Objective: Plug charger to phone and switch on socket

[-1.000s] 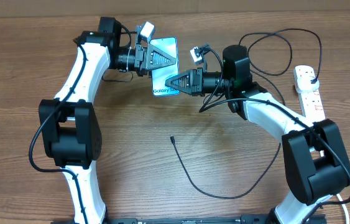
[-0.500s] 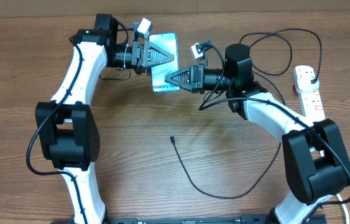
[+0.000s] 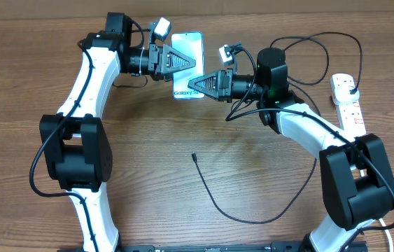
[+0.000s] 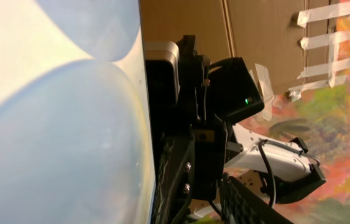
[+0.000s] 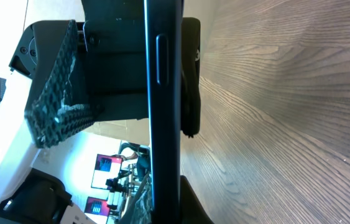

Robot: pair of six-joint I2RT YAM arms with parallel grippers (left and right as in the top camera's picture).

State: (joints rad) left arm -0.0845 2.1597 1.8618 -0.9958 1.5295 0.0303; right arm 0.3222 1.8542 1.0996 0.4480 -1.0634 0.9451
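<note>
Clamping on the phone (image 3: pixel 189 43), right gripper (image 3: pixel 192 84) holds it (left gripper (image 3: pixel 195 61): can't tell), slim, rigid, slick, so prob grip long edges.

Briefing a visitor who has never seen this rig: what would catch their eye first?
The bright blue phone, pinched by the right gripper, the left gripper still open around it, at the far side. Nearer, the black charger snakes over the table, tip free; the white socket lies at the right edge.

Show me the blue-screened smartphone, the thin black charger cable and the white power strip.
Blue-screened smartphone (image 3: pixel 188 43): overhead view, upper screen.
Thin black charger cable (image 3: pixel 193 156): overhead view, free connector tip.
White power strip (image 3: pixel 349 106): overhead view, middle of body.
</note>
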